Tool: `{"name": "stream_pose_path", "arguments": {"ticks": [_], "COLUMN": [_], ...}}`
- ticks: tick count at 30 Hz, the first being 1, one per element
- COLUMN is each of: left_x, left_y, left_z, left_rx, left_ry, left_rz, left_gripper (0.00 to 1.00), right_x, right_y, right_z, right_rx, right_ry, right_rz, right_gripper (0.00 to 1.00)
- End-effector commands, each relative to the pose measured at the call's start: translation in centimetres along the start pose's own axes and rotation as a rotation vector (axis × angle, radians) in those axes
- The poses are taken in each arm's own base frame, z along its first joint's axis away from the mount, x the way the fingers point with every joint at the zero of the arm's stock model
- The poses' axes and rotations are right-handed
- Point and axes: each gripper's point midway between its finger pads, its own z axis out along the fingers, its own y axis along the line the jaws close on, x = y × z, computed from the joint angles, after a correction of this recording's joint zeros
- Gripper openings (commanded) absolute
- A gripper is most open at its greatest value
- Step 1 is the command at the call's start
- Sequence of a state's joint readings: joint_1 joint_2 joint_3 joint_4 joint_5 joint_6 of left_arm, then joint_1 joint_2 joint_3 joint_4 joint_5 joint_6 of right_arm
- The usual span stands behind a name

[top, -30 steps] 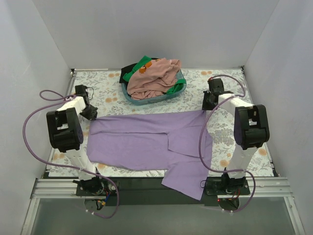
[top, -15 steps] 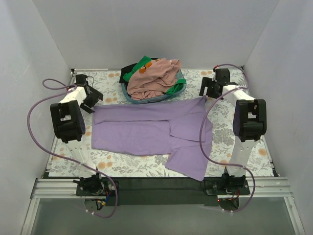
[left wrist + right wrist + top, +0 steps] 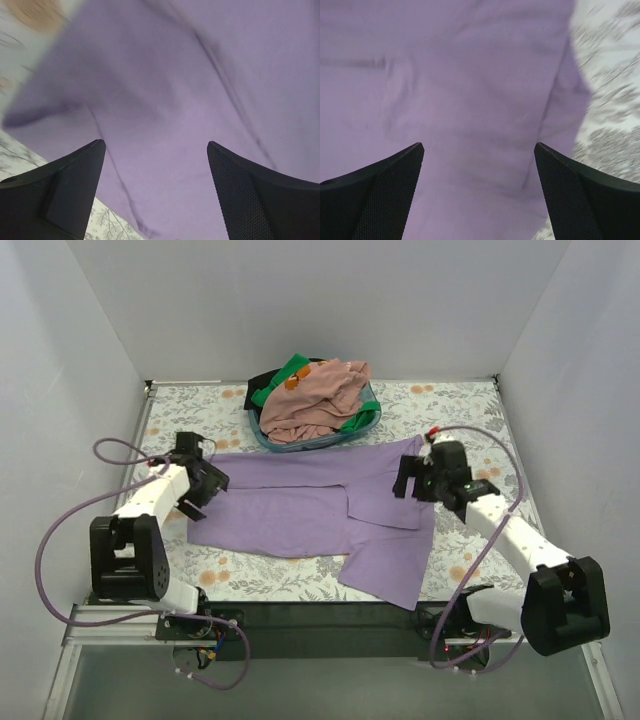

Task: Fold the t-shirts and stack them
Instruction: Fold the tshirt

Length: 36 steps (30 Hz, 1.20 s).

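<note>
Both tools stand with jaws spread wide and nothing between them: the left tool [image 3: 203,488] over one end of the lavender t-shirt [image 3: 300,510], the right tool [image 3: 410,478] over the other. The shirt lies spread on the floral tabletop [image 3: 470,420] between them.

Beyond both tools, toward the far wall and roughly midway between them, sits a teal basket [image 3: 300,447]. In it a dusty pink t-shirt [image 3: 315,405] is heaped on top, with a bright green t-shirt [image 3: 290,368] and a black t-shirt [image 3: 258,385] showing at the far-left side (green also peeks out at the right rim). How far those two run under the pink is hidden.

Behind the right tool, toward the arm bases, a flap of the lavender shirt reaches the tabletop's near edge.

Both wrist views are blurred. Ahead of the left tool [image 3: 155,150] is purple cloth, with a sliver of tabletop to its left. The right tool [image 3: 478,147] faces purple cloth, with tabletop to its right. Whether the fingers touch the cloth cannot be told.

Each arm reaches forward and inward; the right one is bent, its elbow out to the right.
</note>
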<state>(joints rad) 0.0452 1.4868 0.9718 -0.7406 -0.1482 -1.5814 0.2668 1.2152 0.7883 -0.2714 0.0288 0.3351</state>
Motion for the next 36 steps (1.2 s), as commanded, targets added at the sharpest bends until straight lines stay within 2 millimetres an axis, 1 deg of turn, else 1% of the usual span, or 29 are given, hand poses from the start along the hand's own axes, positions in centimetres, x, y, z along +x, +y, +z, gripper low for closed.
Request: {"name": "stream_pose_path", "arguments": {"ticks": [1, 2, 4, 5, 7, 8, 9, 10, 11, 13, 14, 16, 17, 18, 21, 22, 24, 25, 27, 28, 31, 33, 36], "left_x": [4.3, 6.4, 7.5, 8.4, 9.5, 10.5, 11.1, 11.4, 12.5, 13.1, 12.9, 12.7, 12.5, 12.5, 12.0, 11.8, 11.1, 10.7, 10.2, 9.9, 9.6, 9.6, 8.8], "left_y": [-1.9, -2.8, -3.7, -4.5, -5.4, -6.2, -6.2, -6.1, -5.6, -4.7, -3.2, -1.5, -0.8, 0.5, 2.9, 4.5, 6.1, 7.9, 9.4, 10.8, 11.9, 11.7, 12.4], "left_z": [-1.1, -1.5, -2.0, -2.6, -2.4, -2.7, -2.3, -2.1, -1.8, -1.1, -0.6, -0.7, -0.6, -0.2, -0.6, -0.7, -1.0, -1.3, -1.6, -1.8, -2.3, -2.8, -3.9], "left_rx": [0.03, 0.033, 0.017, 0.025, 0.042, 0.07, 0.065, 0.059, 0.052, 0.049, 0.003, -0.046, -0.06, -0.089, -0.167, -0.221, -0.277, -0.349, -0.405, -0.454, -0.486, -0.467, -0.485], "left_ry": [0.014, 0.031, 0.013, 0.009, 0.029, 0.045, 0.055, 0.06, 0.085, 0.101, 0.084, 0.07, 0.057, 0.045, 0.016, -0.002, -0.038, -0.062, -0.081, -0.082, -0.093, -0.091, -0.129], "left_rz": [0.082, 0.152, 0.162, 0.189, 0.194, 0.212, 0.22, 0.228, 0.251, 0.3, 0.307, 0.309, 0.311, 0.317, 0.26, 0.26, 0.205, 0.195, 0.134, 0.117, 0.054, 0.008, -0.03], "left_gripper": [0.82, 0.82, 0.83, 0.83, 0.83, 0.83, 0.83, 0.83, 0.83, 0.84, 0.84, 0.84, 0.87, 0.87, 0.87, 0.87, 0.88, 0.9, 0.91, 0.92, 0.92, 0.93, 0.92], "right_x": [6.5, 8.5, 9.9, 11.3, 13.0, 13.5, 14.6, 14.9, 15.4, 16.1, 16.3, 16.7, 16.8, 17.0, 17.7, 18.2, 18.5, 18.5, 18.6, 18.8, 18.9, 19.1, 19.0], "right_y": [1.8, 2.3, 2.8, 2.8, 2.5, 2.5, 2.0, 1.8, 1.7, 1.4, 1.3, 0.8, 0.6, 0.4, -1.1, -1.4, -2.3, -2.4, -2.8, -2.9, -3.1, -3.1, -2.8], "right_z": [-0.5, -0.6, -0.7, -0.7, -0.5, -0.4, -0.3, -0.2, -0.1, 0.0, 0.0, 0.0, 0.0, 0.0, 0.1, 0.1, 0.1, 0.1, 0.0, 0.0, -0.2, -0.3, -0.5], "right_rx": [-0.014, -0.032, -0.043, -0.052, -0.041, -0.044, -0.027, -0.02, -0.013, 0.0, 0.005, 0.022, 0.031, 0.041, 0.085, 0.089, 0.111, 0.108, 0.108, 0.105, 0.1, 0.092, 0.071], "right_ry": [0.121, 0.16, 0.178, 0.21, 0.25, 0.264, 0.292, 0.299, 0.315, 0.335, 0.339, 0.344, 0.343, 0.344, 0.358, 0.371, 0.376, 0.38, 0.379, 0.381, 0.372, 0.373, 0.369], "right_rz": [-0.006, -0.03, -0.028, -0.042, -0.039, -0.034, -0.011, -0.003, 0.003, 0.02, 0.022, 0.032, 0.033, 0.033, 0.05, 0.064, 0.084, 0.091, 0.108, 0.11, 0.109, 0.111, 0.114], "right_gripper": [0.98, 0.98, 0.98, 0.98, 0.98, 0.98, 0.98, 0.99, 0.98, 0.98, 0.98, 0.98, 0.98, 0.98, 0.98, 0.98, 0.99, 0.98, 0.98, 0.98, 0.98, 0.98, 0.98]}}
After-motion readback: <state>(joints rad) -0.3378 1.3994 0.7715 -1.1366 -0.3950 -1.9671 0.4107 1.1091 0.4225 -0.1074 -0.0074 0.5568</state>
